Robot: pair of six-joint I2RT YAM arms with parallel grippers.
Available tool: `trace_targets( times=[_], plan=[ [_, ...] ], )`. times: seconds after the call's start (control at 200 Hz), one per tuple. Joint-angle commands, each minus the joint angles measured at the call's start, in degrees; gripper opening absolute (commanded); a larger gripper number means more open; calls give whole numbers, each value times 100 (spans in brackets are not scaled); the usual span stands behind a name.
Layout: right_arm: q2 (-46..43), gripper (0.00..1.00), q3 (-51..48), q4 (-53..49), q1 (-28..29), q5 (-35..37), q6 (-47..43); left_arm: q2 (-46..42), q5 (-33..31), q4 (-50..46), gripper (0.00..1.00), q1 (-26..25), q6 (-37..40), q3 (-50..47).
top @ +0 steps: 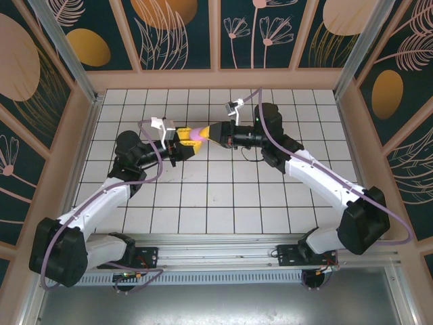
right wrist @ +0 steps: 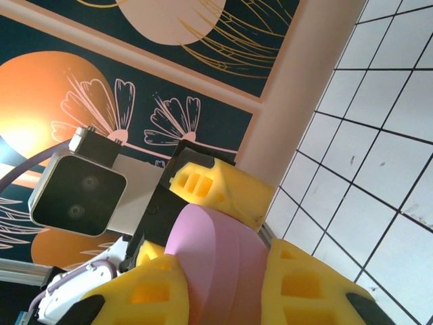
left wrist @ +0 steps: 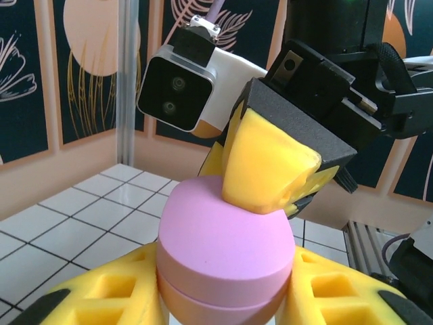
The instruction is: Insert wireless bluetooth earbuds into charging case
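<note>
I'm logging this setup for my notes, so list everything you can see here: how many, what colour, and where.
charging case: one, pink, lid closed, held in the air over the table
table: one, white tiles with dark grid lines, under the arms
wall panels: several, dark teal with pale flowers and orange ovals, around the table
rail: one, silver, along the near edge
arms: two, white and black, reaching inward from the rail
wrist cameras: two, white with black fronts, one per wrist
left end effector: one, yellow fingers, letting go of the charging case
right end effector: one, yellow fingers, gripping it from the opposite side
</note>
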Motion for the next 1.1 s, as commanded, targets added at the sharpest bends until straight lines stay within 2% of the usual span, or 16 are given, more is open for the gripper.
trace_targets(
  times=[0.0,0.07,0.11,0.13,0.225,0.35,0.47,0.545,0.851,1.096],
  plan=[
    [136,12,-48,469,-31,-127,39,-299,-509,-831,58,-46,384,75],
    [212,11,44,384,-137,-16,42,-499,-876,-1221,78,-55,551,69],
    [245,11,83,295,-220,100,26,-623,-1136,-1451,97,-46,639,49],
    [258,11,93,223,-269,177,4,-686,-1254,-1580,98,-46,688,33],
    [347,9,143,-254,-508,670,-280,-940,-2067,-2204,99,-46,774,45],
    [682,9,46,-397,-897,1073,-838,-1120,-3008,-2926,98,-44,789,143],
    [1360,11,176,-573,-963,1326,-1371,-1211,-4082,-3428,99,-46,664,118],
    [1748,11,131,-340,-964,1496,-1527,-1270,-4561,-3621,99,-41,558,29],
    [3259,10,558,-30,-988,1362,-1894,-1713,-4779,-3598,98,-38,278,-468],
    [3621,17,586,-488,-1015,1654,-1981,-1892,-5002,-3610,98,-43,241,-599]
  ],
)
